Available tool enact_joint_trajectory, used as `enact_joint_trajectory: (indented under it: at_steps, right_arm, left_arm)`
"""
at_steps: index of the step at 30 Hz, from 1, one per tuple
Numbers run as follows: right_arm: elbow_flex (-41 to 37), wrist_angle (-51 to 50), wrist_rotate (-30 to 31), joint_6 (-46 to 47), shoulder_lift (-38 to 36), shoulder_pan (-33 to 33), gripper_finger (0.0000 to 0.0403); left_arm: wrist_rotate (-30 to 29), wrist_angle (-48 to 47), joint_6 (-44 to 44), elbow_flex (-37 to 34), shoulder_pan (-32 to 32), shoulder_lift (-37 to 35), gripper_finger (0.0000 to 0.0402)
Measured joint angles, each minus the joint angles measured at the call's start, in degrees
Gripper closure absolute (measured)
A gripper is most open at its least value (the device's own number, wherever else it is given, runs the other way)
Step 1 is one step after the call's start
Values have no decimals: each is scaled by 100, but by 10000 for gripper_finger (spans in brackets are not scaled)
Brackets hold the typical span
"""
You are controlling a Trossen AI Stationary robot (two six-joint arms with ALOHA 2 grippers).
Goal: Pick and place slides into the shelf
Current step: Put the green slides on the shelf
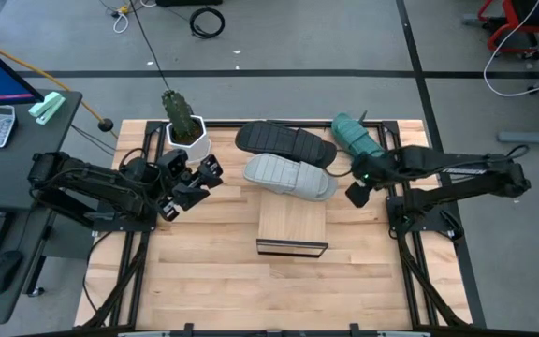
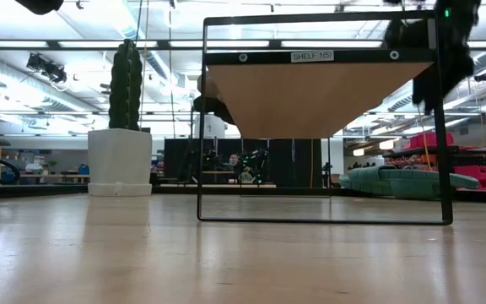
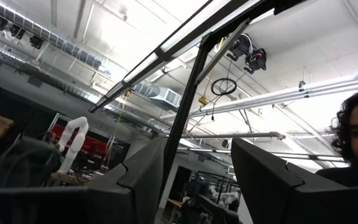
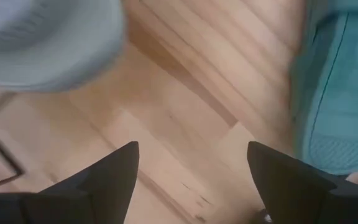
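3 ribbed foam slides: the grey slide (image 1: 290,176) lies on the shelf (image 1: 292,226), the black slide (image 1: 284,141) behind it, the teal slide (image 1: 356,137) on the table just beside the released right gripper (image 1: 356,192). The left gripper (image 1: 191,183) is half spread and grasps nothing.

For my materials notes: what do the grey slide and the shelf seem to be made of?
Grey slide: likely moulded foam or soft rubber, matte; it looks thick and rounded, with a ribbed strap and no shine.
Shelf: light wood board, smooth, with visible grain, in a thin black frame, probably metal.
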Motion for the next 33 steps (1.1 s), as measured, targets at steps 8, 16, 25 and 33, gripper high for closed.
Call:
enact_joint_trajectory:
  at_steps: [8, 16, 25, 33]
  right_arm:
    - [-690, 294, 520, 247, 31, -4, 98]
    - [-807, 587, 746, 270, 7, -224, 103]
    - [-805, 568, 816, 417, -166, -1425, 114]
    - [-805, 656, 998, 1021, -166, -2582, 112]
  left_arm:
    - [0, 0, -35, 0, 0, 0, 208]
    - [0, 0, -46, 0, 0, 0, 205]
    - [0, -1, -52, 0, 0, 0, 209]
    - [-1, -2, -52, 0, 0, 0, 204]
